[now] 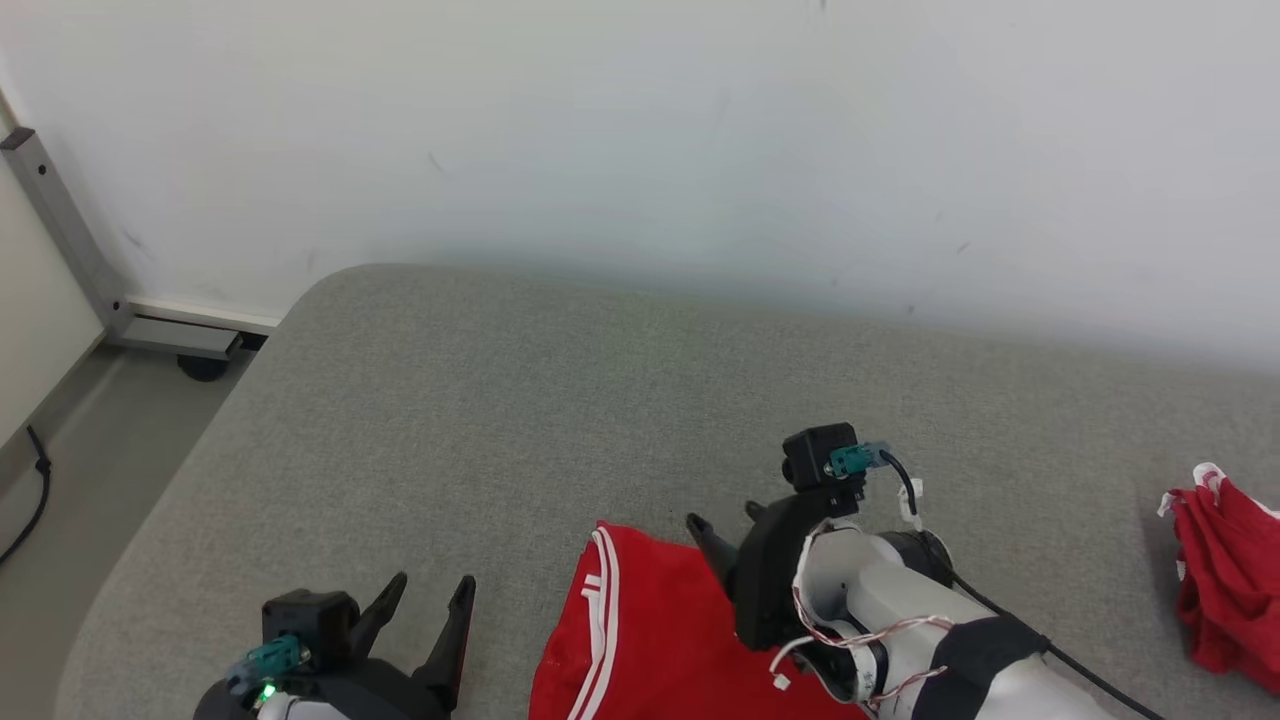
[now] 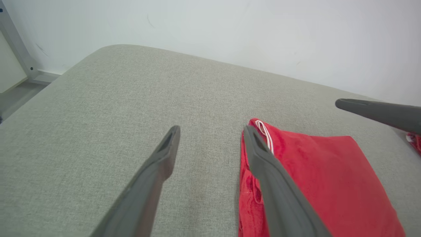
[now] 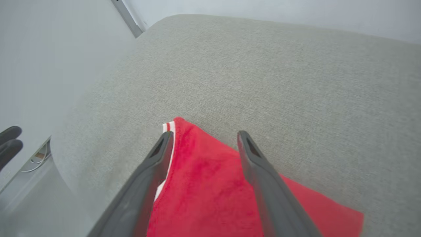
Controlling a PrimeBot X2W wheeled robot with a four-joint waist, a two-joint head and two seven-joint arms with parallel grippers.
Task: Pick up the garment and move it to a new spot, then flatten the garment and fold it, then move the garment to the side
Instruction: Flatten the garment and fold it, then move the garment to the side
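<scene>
The garment [image 1: 640, 630] is red with white stripes along one edge and lies folded flat on the grey cushioned surface [image 1: 520, 400], at the near middle. My right gripper [image 1: 725, 518] hovers over its far right edge, open, with nothing between its fingers. In the right wrist view the gripper [image 3: 205, 136] straddles the garment [image 3: 204, 184] near its striped corner. My left gripper [image 1: 432, 585] is open just left of the garment. In the left wrist view that gripper [image 2: 211, 131] has its right finger over the garment [image 2: 315, 171] edge.
A second red crumpled cloth [image 1: 1225, 580] lies at the surface's right edge. A white wall [image 1: 640, 130] runs close behind. The surface's rounded left corner drops to the floor, where a grey metal frame [image 1: 60, 220] and a dark cable [image 1: 35, 490] sit.
</scene>
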